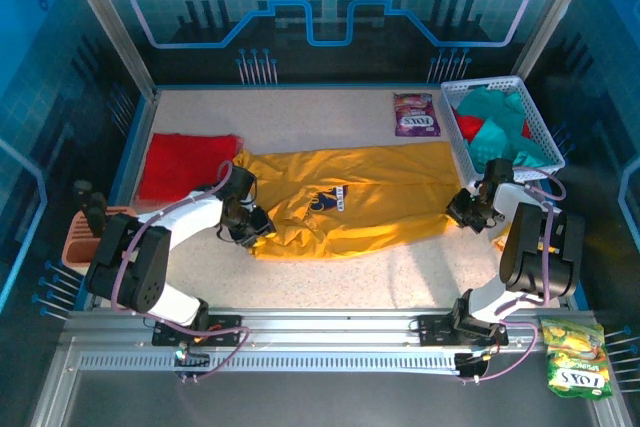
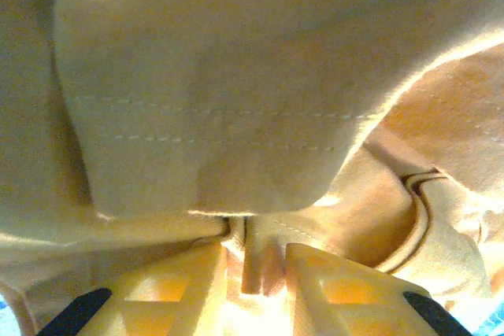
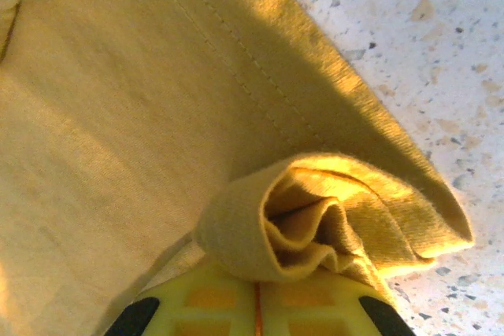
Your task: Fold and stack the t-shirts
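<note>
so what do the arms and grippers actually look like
The left arm and right arm have smooth white curved links between chunky black joints. Thin purplish cables loop loosely along each. In the wrist views the fingers are yellow moulded plastic with a recessed grid pattern and black patches at the sides.

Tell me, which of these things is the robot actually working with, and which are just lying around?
Part of the job:
- yellow t-shirt, spread mid-table
- red t-shirt, to its left
- teal t-shirts, in the white basket

Just lying about:
- purple snack packet
- FOX'S packet
- orange-brown plastic object at the left edge
</note>
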